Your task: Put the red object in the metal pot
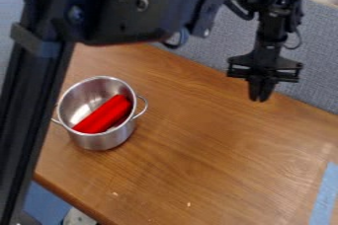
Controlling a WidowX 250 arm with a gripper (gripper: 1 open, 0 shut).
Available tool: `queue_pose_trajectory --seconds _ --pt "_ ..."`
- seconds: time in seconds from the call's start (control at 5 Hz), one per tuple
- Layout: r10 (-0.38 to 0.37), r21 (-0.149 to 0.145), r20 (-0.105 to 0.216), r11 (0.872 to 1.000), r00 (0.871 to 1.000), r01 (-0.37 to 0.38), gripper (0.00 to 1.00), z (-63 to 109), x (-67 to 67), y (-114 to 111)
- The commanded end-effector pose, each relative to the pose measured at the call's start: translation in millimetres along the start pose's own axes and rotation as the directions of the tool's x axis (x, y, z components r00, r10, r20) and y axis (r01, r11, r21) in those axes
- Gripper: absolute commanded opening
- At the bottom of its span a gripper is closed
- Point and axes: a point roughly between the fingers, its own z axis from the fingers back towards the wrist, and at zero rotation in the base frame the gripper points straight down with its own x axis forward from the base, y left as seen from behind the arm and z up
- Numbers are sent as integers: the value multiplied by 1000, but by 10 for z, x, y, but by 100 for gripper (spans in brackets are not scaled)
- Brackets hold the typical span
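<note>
One red bar [102, 114] lies inside the metal pot [97, 113] on the wooden surface [185, 155], its long axis slanting from the pot's lower left toward its upper right as I look at it, between the two side handles. The black pincer [260, 94] hangs well apart, toward the far right, pointing down; from here I can't tell whether it's wide or narrow.
</note>
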Motion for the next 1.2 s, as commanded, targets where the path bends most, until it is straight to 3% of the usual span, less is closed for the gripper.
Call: queue_pose_trajectory --seconds 0.0,0.2,0.4,0.6,0.8,1.0 --pt "190 -34 43 982 981 -188 0 223 -271 31" --pt "346 -51 37 938 938 -344 0 317 -638 26" --pt "400 -65 29 915 916 -397 100 172 -419 185" --pt "484 -92 30 873 875 -480 0 38 -92 549" --pt "589 -105 25 805 808 -584 0 -103 173 925" --pt "512 -111 24 855 858 -507 0 -158 159 1004"
